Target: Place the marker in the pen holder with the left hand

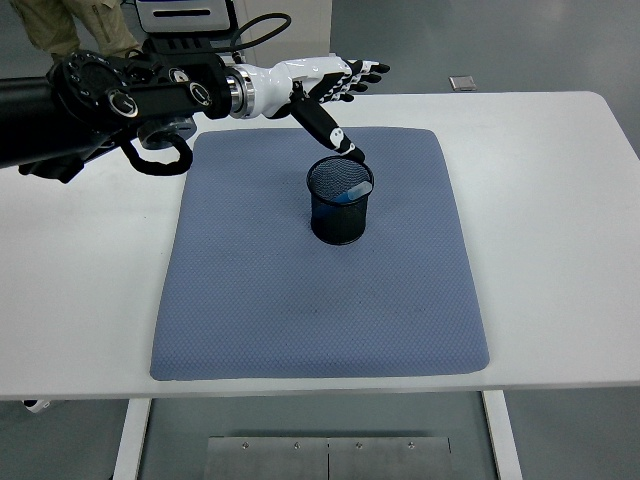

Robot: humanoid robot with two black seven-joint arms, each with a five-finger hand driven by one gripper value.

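Marker (351,190) inside mesh holder (339,205) on blue mat (250,290), white table (560,230).

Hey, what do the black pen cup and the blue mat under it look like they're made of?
The black round pen holder looks like wire mesh, probably metal with a matte finish: its wall shows a fine see-through grid. The blue-grey rectangular mat looks like soft foam or rubber: dotted woven texture, rounded corners, no shine.

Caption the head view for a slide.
Left hand open above the mesh pen holder on the blue mat, blue marker inside.
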